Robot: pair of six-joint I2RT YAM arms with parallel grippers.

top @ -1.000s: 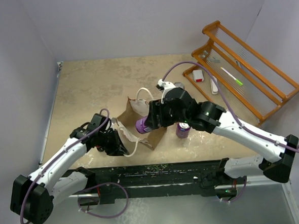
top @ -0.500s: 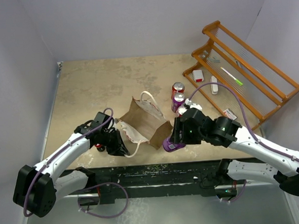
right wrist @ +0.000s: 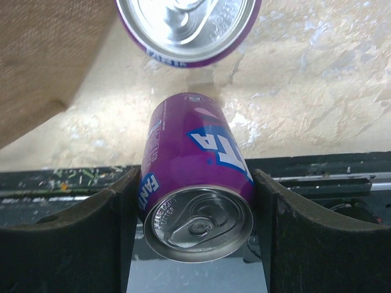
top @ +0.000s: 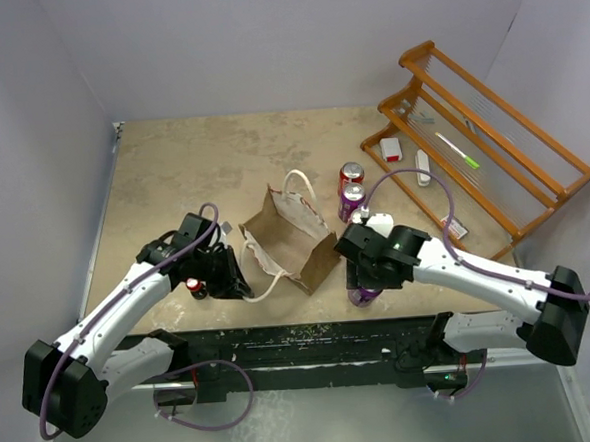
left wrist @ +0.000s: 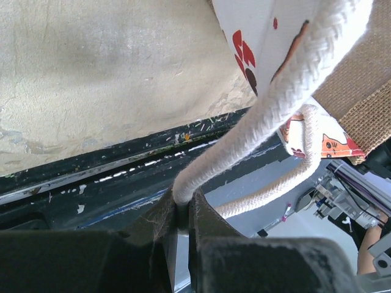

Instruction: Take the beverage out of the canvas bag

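The canvas bag (top: 298, 243) stands mid-table, with tan-brown sides and a white face with red prints (left wrist: 256, 36). My left gripper (top: 230, 279) is shut on one white rope handle (left wrist: 275, 104), which is pinched between the jaws (left wrist: 183, 207) to the bag's left. The beverage, a purple Fanta can (right wrist: 195, 189), is outside the bag with my right gripper (top: 365, 283) shut on its sides. The can (top: 364, 296) hangs upright by the table's front edge, right of the bag. I cannot see whether its base touches the table.
A red can (top: 351, 173) and a second purple can (top: 351, 200) stand behind my right arm; that purple can's top (right wrist: 183, 21) shows just beyond the held one. A wooden rack (top: 490, 139) and small white items (top: 423, 166) lie at the right. Something small and red (top: 192, 284) sits under my left wrist.
My right gripper carried the purple can from above the bag to the right and down, toward the front edge. The left gripper kept the handle and the bag shifted slightly.
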